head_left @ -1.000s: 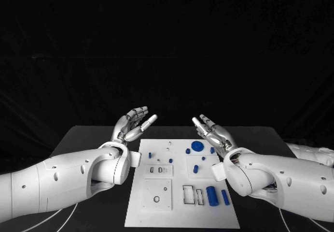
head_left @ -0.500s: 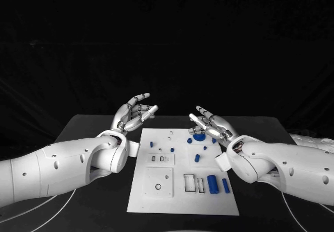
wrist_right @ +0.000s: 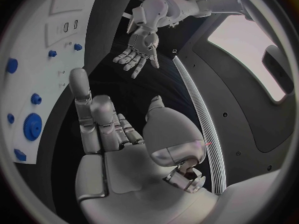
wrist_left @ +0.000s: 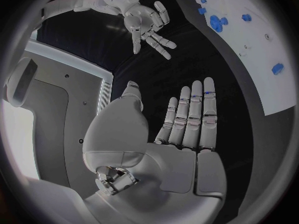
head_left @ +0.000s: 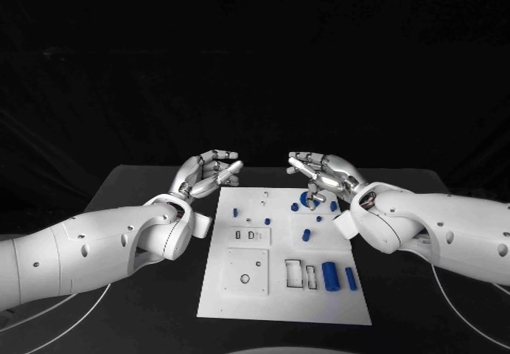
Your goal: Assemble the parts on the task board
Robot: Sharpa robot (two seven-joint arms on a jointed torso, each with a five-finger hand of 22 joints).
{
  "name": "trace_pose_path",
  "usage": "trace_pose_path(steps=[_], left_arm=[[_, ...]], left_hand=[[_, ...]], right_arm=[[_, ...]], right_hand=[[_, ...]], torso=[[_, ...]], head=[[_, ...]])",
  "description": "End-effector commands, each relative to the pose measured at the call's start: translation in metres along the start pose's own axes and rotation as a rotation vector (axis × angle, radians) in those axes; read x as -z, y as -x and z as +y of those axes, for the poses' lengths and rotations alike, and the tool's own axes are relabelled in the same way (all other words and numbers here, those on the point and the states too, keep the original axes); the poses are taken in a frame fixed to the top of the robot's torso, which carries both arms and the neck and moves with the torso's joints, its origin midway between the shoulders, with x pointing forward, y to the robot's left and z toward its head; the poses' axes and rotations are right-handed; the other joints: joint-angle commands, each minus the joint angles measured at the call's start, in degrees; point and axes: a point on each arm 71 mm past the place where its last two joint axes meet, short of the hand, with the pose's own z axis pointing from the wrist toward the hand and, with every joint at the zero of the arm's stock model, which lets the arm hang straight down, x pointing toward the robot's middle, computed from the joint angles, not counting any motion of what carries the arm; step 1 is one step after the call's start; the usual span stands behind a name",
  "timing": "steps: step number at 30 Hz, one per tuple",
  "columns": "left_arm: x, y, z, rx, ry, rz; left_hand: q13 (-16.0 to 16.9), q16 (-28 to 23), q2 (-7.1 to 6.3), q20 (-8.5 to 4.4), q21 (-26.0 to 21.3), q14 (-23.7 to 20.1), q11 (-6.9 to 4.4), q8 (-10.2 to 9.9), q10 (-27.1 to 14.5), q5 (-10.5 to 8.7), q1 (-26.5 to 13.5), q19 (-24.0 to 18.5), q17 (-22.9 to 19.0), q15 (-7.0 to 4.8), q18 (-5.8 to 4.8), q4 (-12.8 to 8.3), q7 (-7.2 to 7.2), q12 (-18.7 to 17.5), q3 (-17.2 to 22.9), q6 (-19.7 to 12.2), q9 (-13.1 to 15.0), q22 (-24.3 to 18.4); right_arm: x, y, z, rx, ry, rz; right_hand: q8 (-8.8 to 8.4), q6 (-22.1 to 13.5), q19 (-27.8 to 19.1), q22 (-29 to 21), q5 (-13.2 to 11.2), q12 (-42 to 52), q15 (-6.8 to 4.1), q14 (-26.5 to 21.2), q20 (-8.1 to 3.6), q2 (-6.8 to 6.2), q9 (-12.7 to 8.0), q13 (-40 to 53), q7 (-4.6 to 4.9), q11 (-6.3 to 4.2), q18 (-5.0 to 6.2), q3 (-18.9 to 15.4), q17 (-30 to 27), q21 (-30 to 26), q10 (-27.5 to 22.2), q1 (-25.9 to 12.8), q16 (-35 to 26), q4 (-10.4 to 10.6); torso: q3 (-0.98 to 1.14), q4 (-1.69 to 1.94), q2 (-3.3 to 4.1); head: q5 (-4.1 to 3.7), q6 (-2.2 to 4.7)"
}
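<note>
here the white board (head_left: 285,291) lies flat in the middle of the black table (head_left: 127,199), with its long side running away from the robot. the small blue parts sit on the board, mostly on the far half and the right side. a round blue gear (head_left: 309,200) is near the far end, just under the right hand (head_left: 322,175). a few little blue bits lie around it, like a short peg (head_left: 235,212) on the left side and another peg (head_left: 306,235) nearer the middle. two long blue tubes lie side by side near the right edge, a fat tube (head_left: 331,276) and a thin tube (head_left: 351,278). next to them are two empty slots, and a square plate (head_left: 245,271) with a small hole sits on the left side of the board.

the left hand (head_left: 208,173) is up above the table, just past the far left corner of the board. its fingers are apart and it holds nothing (the left wrist view shows the fingers (wrist_left: 190,117) straight and side by side, with the thumb out). the right hand is above the far end of the board, close to the gear. its fingers (wrist_right: 99,122) are bent a bit but spread, and nothing is in them. the two hands face each other, near but not touching. neither hand touches the board or any part.
</note>
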Motion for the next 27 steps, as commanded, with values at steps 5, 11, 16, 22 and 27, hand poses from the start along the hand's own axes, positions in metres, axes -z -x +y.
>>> trace_pose_path(steps=[5,11,16,22,27], left_arm=[[-0.002,-0.015,-0.001,0.022,0.015,0.102],[0.002,-0.021,-0.005,0.041,0.026,0.126],[0.004,-0.023,-0.010,0.049,0.022,0.135],[0.004,-0.021,-0.013,0.047,0.021,0.130],[0.004,-0.018,-0.015,0.041,0.022,0.121]], left_hand=[[0.0,-3.7,2.40,0.22,0.1,1.8,-0.20,-5.1,2.5,-0.12,1.0,0.5,1.6,-0.08,0.60,-0.1,3.13,-3.8,0.8,13.3,-0.5,-0.8],[0.0,-4.3,2.93,0.44,-0.2,1.0,-0.04,-7.4,2.3,-0.14,1.3,-0.1,2.2,0.15,0.57,-0.1,3.26,-4.6,0.6,14.1,-0.7,-1.1],[0.0,-4.5,3.22,0.54,-0.3,0.7,0.03,-8.3,2.2,-0.12,1.4,-0.4,2.4,0.25,0.57,-0.1,3.33,-4.9,0.6,14.3,-0.7,-1.2],[0.1,-4.7,3.44,0.66,-0.4,0.3,0.09,-9.1,2.2,-0.13,1.4,-0.7,2.6,0.37,0.56,-0.2,3.37,-5.1,0.4,14.6,-0.8,-1.3],[0.1,-5.2,3.59,0.88,-0.7,-0.6,0.17,-10.2,2.2,-0.13,1.5,-1.3,2.9,0.59,0.54,-0.2,3.43,-5.4,0.2,15.1,-0.7,-1.5]], right_arm=[[-0.013,0.013,0.012,0.303,0.016,0.049],[-0.020,0.022,0.015,0.545,0.036,0.040],[-0.026,0.027,0.014,0.716,0.027,0.028],[-0.028,0.027,0.008,0.888,-0.039,0.055],[-0.029,0.020,0.003,0.999,-0.069,0.094]], right_hand=[[6.08,31.1,20.0,48.1,-3.1,-4.7,-2.63,12.0,-0.92,-2.79,3.4,-0.1,2.52,-3.57,-6.37,3.1,33.7,35.8,25.8,14.1,20.0,-5.5],[3.51,32.8,20.0,48.1,-3.9,-10.3,-3.06,12.0,-1.34,-4.27,2.3,-0.1,0.85,-4.11,-6.37,5.5,33.9,35.8,28.1,19.1,20.0,-8.8],[1.83,33.7,20.0,48.1,-4.2,-13.8,-3.34,12.0,-1.53,-5.20,1.5,0.0,0.11,-4.47,-6.37,6.5,33.9,35.8,28.9,21.2,20.0,-10.1],[-0.09,33.5,20.0,48.1,-4.5,-17.0,-3.49,12.0,-1.67,-5.53,0.6,-0.1,0.17,-4.47,-6.37,7.6,33.9,35.8,28.9,23.0,20.0,-11.0],[-1.00,33.5,20.0,48.1,-4.5,-18.5,-4.15,12.0,-2.18,-5.40,0.1,0.0,-0.31,-4.87,-6.37,8.4,33.9,35.8,29.1,24.0,20.0,-11.4]], torso=[[0.33,1.14,0.89],[-0.09,1.83,2.29],[-0.12,2.31,3.29],[-0.25,2.18,3.95],[-0.38,1.88,4.26]], head=[[-1.87,-0.72],[-3.70,-1.06],[-5.01,-1.09],[-5.88,-1.25],[-6.39,-1.46]])
